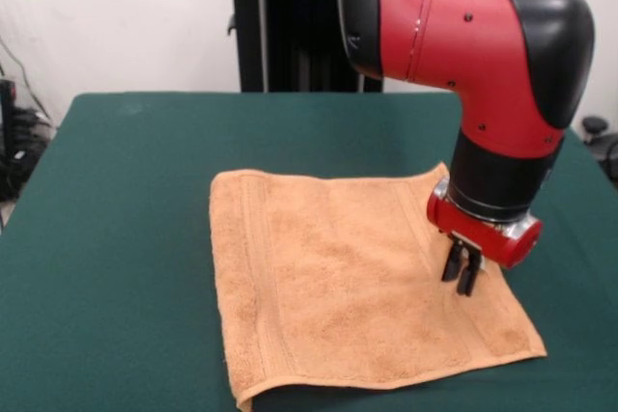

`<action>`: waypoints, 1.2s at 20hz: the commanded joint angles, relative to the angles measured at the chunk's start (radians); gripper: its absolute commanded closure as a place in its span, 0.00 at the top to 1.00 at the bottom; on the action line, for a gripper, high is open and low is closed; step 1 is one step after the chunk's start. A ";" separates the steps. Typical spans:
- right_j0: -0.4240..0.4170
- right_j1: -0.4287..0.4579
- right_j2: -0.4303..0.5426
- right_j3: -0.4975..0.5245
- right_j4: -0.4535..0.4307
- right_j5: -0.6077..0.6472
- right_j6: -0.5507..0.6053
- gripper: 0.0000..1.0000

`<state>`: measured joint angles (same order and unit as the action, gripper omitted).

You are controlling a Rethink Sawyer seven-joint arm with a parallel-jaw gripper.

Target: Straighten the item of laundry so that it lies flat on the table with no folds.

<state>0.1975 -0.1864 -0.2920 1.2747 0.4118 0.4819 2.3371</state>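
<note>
An orange-tan terry towel (338,282) lies spread on the dark green table (116,200), roughly square, with band stripes along its left and right edges. Its near left corner curls up slightly at the front edge. My gripper (462,277) hangs from the red and black arm over the towel's right side, fingertips at or just above the cloth. The fingers (451,265) stand close together, with nothing visibly pinched between them. No white tag shows.
The black pedestal (290,26) stands at the far side of the table. Cables and gear sit off the table at the left (14,142), and a dark object at the right edge (599,132).
</note>
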 commanded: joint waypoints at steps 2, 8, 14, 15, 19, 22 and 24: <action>-0.061 0.013 0.091 -0.127 -0.193 0.389 -0.213 0.00; -0.065 -0.008 0.156 -0.075 -0.218 0.381 -0.128 0.00; -0.038 -0.010 0.190 -0.051 -0.217 0.330 -0.039 0.00; -0.033 -0.013 0.190 -0.048 -0.216 0.336 -0.025 0.00; -0.026 -0.018 0.199 -0.045 -0.214 0.340 -0.001 0.00; -0.026 -0.017 0.205 -0.047 -0.211 0.340 0.009 0.00; -0.022 -0.021 0.207 -0.041 -0.206 0.336 0.022 0.00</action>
<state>0.1435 -0.2335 -0.2240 1.1804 0.2208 0.7514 2.3371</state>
